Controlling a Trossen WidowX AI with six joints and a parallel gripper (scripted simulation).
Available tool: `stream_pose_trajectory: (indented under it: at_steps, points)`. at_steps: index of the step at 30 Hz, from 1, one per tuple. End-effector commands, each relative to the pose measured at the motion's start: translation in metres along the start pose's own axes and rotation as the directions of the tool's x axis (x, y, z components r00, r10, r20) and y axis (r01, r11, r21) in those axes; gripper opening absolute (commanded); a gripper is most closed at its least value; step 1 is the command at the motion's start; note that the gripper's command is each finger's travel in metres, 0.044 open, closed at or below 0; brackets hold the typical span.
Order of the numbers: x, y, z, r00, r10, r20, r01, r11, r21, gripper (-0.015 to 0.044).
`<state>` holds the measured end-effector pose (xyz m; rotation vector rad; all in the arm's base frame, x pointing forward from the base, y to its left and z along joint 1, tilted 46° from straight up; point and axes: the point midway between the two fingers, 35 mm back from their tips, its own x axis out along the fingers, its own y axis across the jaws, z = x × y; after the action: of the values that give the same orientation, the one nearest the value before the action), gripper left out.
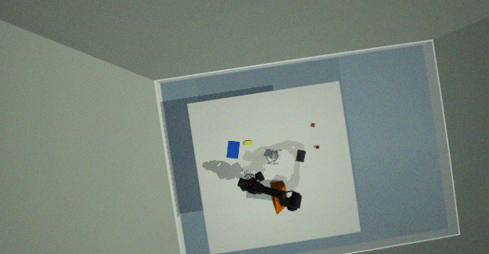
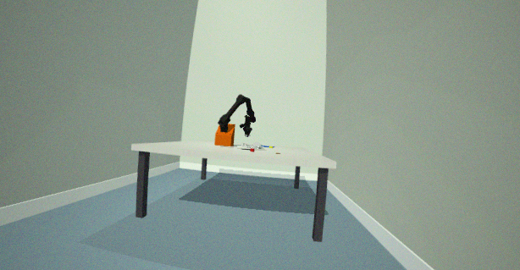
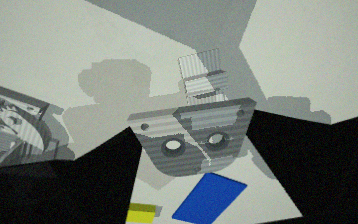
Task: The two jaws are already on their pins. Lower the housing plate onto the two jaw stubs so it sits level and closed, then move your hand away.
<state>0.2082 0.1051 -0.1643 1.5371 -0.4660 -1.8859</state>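
The grey housing plate (image 3: 181, 167) is a flat piece with two large round holes and slanted sides. My gripper (image 3: 190, 120) (image 2: 247, 135) is shut on it, one black finger at each end. In the exterior view the fingertips hang above the table. The grey jaw assembly (image 1: 271, 156) (image 3: 11, 122) lies on the table, away from the held plate, at the left edge of the wrist view and partly cut off. Its jaw stubs are too small to tell clearly. A pale ribbed part (image 3: 201, 75) shows beyond the plate's upper edge; I cannot tell whether it belongs to the plate.
A blue rectangle (image 1: 233, 150) (image 3: 211, 199) and a yellow block (image 1: 248, 142) (image 3: 141, 215) lie on the white table (image 1: 318, 201). A dark block (image 1: 301, 156), a small red piece (image 1: 317, 146) and a small brown piece (image 1: 312, 125) lie beyond the assembly. The orange base (image 2: 224, 137) supports my arm.
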Motion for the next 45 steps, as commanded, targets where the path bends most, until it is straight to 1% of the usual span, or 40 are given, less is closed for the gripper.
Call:
stream_pose_trajectory:
  at_steps: [1, 23, 45]
  points:
    - [-0.001, 0.012, -0.002, 1.000, 0.002, 0.002, -0.002, 1.000, 0.029, 0.0351]
    - [-0.007, 0.083, -0.014, 1.000, -0.008, -0.009, 0.010, 0.978, 0.206, 0.0351]
    - [-0.004, 0.154, -0.008, 1.000, 0.007, -0.007, -0.004, 0.923, 0.384, 0.0351]
